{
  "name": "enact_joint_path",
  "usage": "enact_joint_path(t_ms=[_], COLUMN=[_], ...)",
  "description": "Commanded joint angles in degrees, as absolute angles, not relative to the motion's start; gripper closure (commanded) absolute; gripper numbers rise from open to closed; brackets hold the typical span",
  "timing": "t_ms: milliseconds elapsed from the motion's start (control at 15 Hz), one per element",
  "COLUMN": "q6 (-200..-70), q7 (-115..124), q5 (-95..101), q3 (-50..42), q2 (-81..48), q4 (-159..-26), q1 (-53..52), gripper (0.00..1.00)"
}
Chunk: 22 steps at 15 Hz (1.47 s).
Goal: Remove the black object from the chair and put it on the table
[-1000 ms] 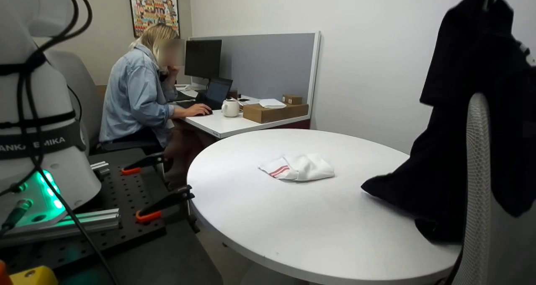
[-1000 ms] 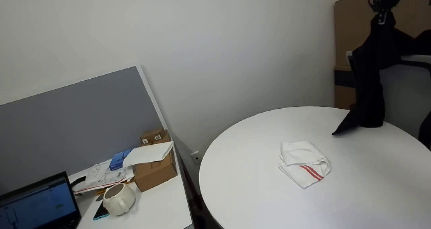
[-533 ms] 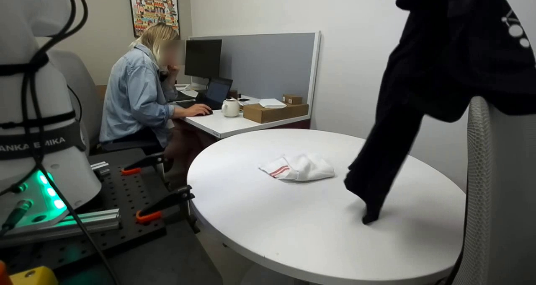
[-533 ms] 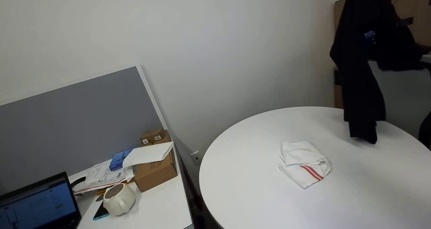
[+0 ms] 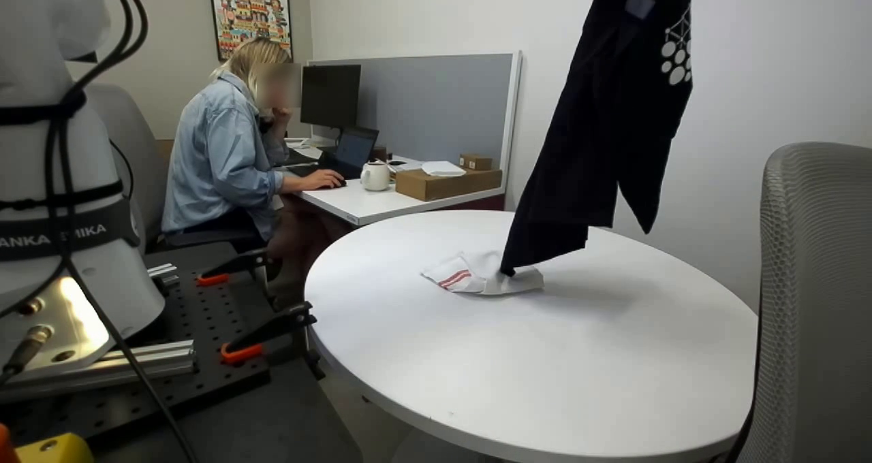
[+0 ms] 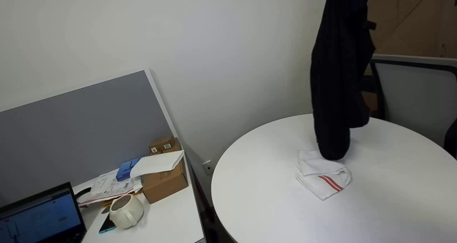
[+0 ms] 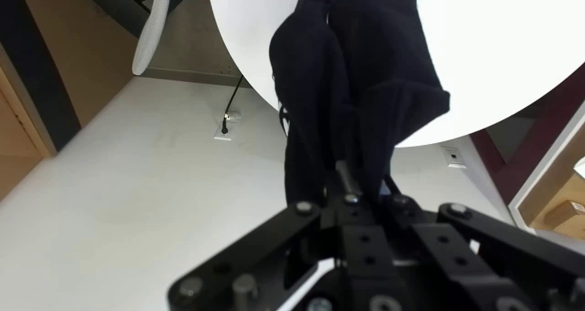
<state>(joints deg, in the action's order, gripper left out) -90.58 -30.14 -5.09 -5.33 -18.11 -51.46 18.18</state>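
Observation:
The black object is a dark garment with a white print. It hangs down over the round white table in both exterior views and in the wrist view. My gripper is shut on its upper end; the gripper is above the frame in both exterior views. The garment's lower end overlaps the white towel in both exterior views; I cannot tell if it touches. The table also shows in an exterior view. The grey mesh chair stands at the table's right, apart from the garment, also seen in an exterior view.
A folded white towel with red stripes lies on the table. A desk with a mug, boxes and a laptop adjoins it. A person sits there. Clamps stick out beside the robot base.
The garment has been lifted off the chair back and carried left over the table, with its lower end now at the towel. The chair back is now bare.

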Motion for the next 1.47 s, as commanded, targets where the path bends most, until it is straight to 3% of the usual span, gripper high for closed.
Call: enact_joint_path(t_ms=[0,1400], q6=[-88.99,-90.41], q7=[-28.92,-14.91], q5=[-3.51,0.76], q3=[-5.21,-5.8], q2=[-21.9,-41.28], q4=[-46.72,-22.71], q1=[16.68,15.96], gripper=[0.99,0.99])
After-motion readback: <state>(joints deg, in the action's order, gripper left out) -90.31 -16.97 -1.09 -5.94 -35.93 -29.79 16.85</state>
